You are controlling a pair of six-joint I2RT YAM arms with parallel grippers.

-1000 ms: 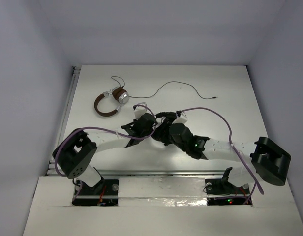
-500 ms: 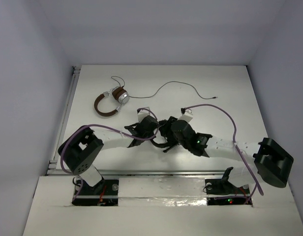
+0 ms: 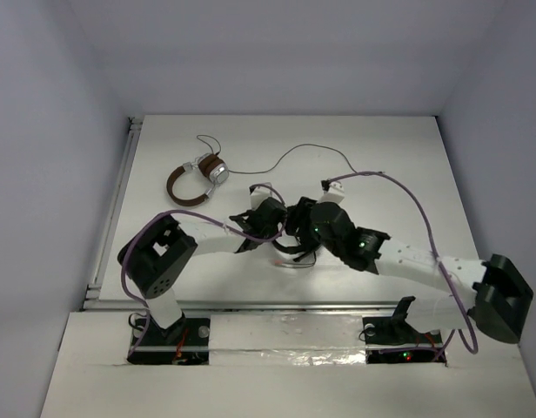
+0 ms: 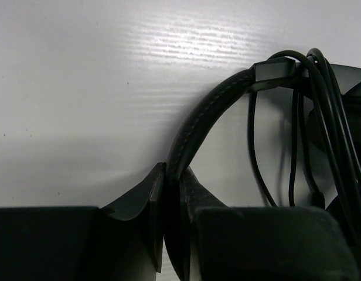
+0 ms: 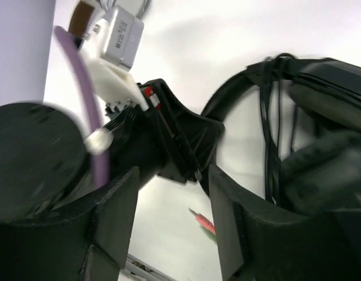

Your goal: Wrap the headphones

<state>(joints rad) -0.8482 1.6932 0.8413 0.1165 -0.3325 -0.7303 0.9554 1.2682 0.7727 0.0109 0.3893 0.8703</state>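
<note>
White arms (image 3: 407, 259), purple cables, black joints

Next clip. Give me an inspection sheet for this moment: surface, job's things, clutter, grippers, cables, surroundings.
Surface: white table, no marks seen.
Job's things: black headphones at table centre, between both arms.
Clutter: brown-banded headphones, far left.
Grippers: left gripper shut on the black headband; right gripper open, holding nothing.
Cables: black cable strands draped over the headband; plug tip lying on the table; thin cable trailing right from the brown-banded headphones; purple arm cables.
Surroundings: plain walls on three sides.
</note>
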